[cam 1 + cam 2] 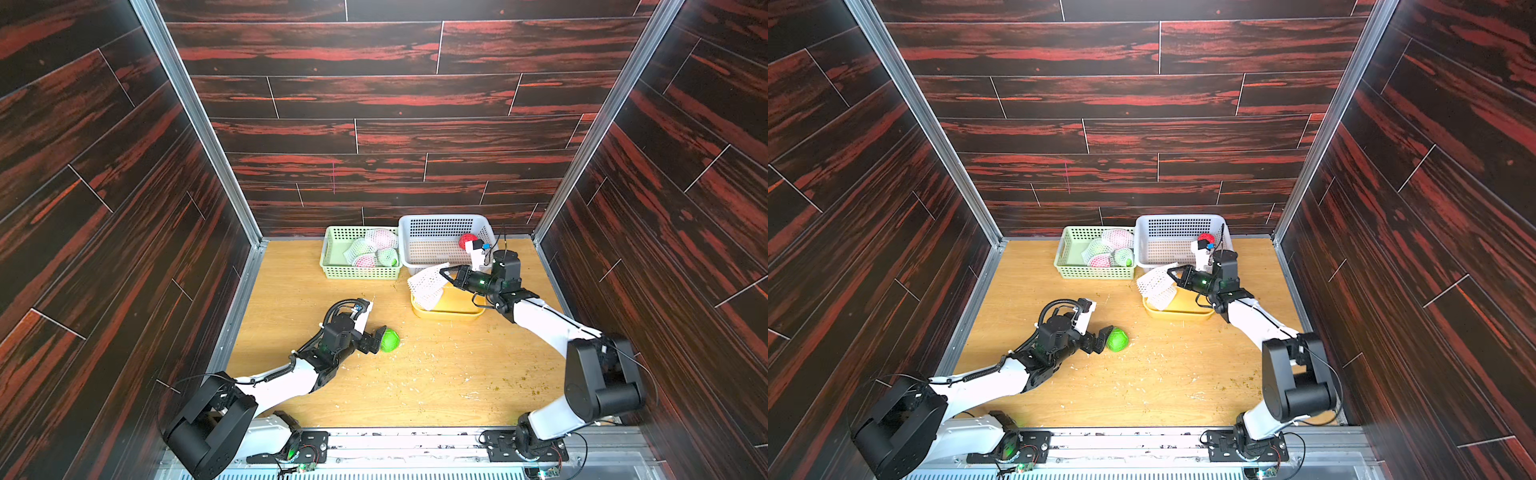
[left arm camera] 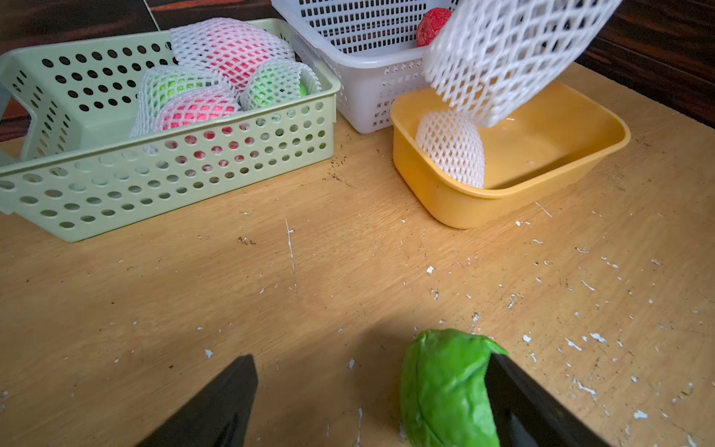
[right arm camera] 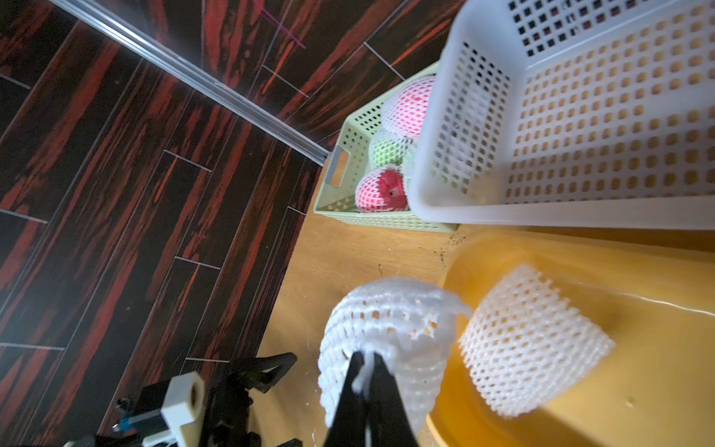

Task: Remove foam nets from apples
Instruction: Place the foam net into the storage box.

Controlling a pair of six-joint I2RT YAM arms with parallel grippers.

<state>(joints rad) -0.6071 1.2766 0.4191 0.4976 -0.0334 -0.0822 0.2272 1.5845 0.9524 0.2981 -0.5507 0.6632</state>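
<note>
A bare green apple (image 1: 389, 340) (image 2: 445, 391) rests on the wooden table, near the middle. My left gripper (image 1: 376, 338) (image 2: 371, 360) is open around it, and the apple touches one finger while the other stands well clear. My right gripper (image 1: 444, 274) (image 3: 365, 358) is shut on an empty white foam net (image 1: 428, 286) (image 3: 387, 329), which hangs over the edge of the yellow tub (image 1: 453, 311). Another empty foam net (image 2: 452, 147) (image 3: 530, 340) lies inside that tub. Several apples in nets (image 1: 381, 237) (image 2: 228, 46) sit in the green basket (image 1: 360, 272). One bare red apple (image 1: 467, 240) lies in the white basket (image 1: 440, 224).
The green and white baskets stand side by side at the back wall, with the yellow tub just in front of the white one. Foam crumbs litter the table top (image 1: 436, 374). Dark panelled walls close in the left, right and back.
</note>
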